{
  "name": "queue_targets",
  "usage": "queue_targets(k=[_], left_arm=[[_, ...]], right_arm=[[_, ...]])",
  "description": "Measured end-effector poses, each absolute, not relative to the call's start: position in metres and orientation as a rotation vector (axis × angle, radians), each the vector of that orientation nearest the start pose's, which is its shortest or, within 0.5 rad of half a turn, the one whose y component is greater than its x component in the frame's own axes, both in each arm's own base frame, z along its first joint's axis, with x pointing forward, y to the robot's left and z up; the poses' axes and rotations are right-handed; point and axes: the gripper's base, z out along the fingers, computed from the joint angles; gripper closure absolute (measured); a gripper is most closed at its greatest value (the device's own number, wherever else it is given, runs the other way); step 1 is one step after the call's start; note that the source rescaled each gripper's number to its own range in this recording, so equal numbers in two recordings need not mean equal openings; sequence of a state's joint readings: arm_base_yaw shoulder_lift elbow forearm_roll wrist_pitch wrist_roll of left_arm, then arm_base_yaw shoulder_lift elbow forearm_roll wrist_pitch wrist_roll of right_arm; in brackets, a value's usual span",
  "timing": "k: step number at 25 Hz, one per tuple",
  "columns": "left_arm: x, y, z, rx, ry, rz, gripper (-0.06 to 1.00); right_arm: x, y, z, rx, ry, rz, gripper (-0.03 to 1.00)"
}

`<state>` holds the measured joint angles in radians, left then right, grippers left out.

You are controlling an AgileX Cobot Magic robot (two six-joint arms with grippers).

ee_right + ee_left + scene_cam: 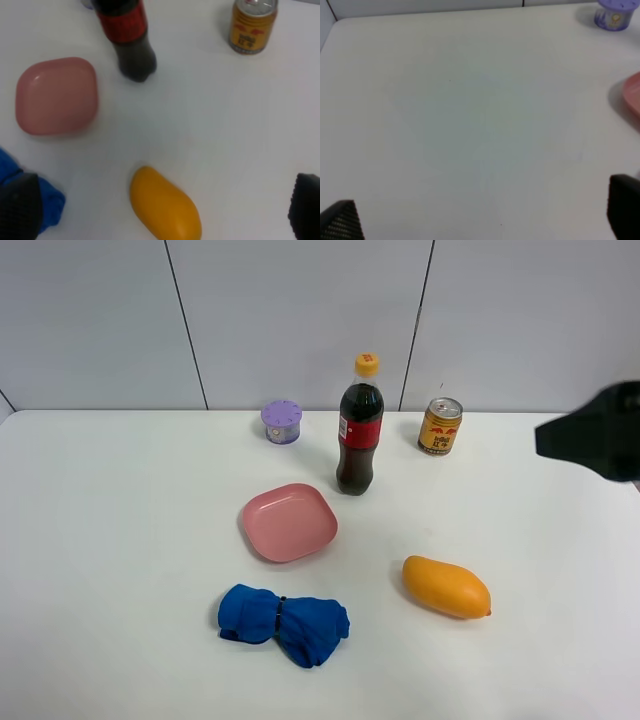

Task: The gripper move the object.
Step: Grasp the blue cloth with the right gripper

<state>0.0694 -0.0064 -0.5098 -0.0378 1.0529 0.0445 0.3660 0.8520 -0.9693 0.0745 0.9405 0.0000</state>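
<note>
While the left tool [480, 217] hangs over a bare stretch of the white surface [110, 540] with its two fingers wide apart and nothing between them, the right tool [162, 210] is likewise spread open and empty. In the right wrist view the orange mango [446, 586] shows between that tool's two dark fingertips, untouched. The task names no particular thing; the mango lies on its side at the near right of the surface, apart from the pink plate [288, 522] and to the right of the bundled blue cloth [284, 623]. Behind the plate stands an upright cola bottle [359, 430], with a yellow can [440, 426] to its right and a small purple container [282, 421] to its left. The right arm [600, 430] is a dark blur at the right edge of the high view
</note>
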Motion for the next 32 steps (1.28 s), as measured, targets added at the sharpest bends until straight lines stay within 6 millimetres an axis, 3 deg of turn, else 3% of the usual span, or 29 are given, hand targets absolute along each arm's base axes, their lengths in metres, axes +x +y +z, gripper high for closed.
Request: queue_targets(k=[3, 8, 13, 16, 23, 32], left_arm=[[-0.007, -0.003, 0.281, -0.023, 2.020, 0.027, -0.06], [-0.007, -0.003, 0.281, -0.023, 2.020, 0.027, -0.06], [-0.007, -0.003, 0.281, -0.023, 2.020, 0.027, -0.06], [-0.007, -0.003, 0.281, -0.023, 2.020, 0.027, -0.06], [-0.007, -0.003, 0.281, -0.023, 2.020, 0.027, -0.06], [-0.007, -0.003, 0.281, -0.023, 2.020, 0.027, -0.06]], right_arm=[[0.169, 0.086, 0.383, -0.512, 2.306, 0.281, -0.03], [0.209, 0.146, 0.397, -0.739, 2.265, 0.273, -0.03], [0.227, 0.203, 0.395, -0.903, 2.261, 0.305, -0.03], [0.230, 0.220, 0.392, -0.969, 2.273, 0.316, -0.03], [0.223, 0.263, 0.347, -1.240, 2.401, 0.265, -0.03], [0.220, 0.283, 0.318, -1.382, 2.454, 0.232, -0.03]])
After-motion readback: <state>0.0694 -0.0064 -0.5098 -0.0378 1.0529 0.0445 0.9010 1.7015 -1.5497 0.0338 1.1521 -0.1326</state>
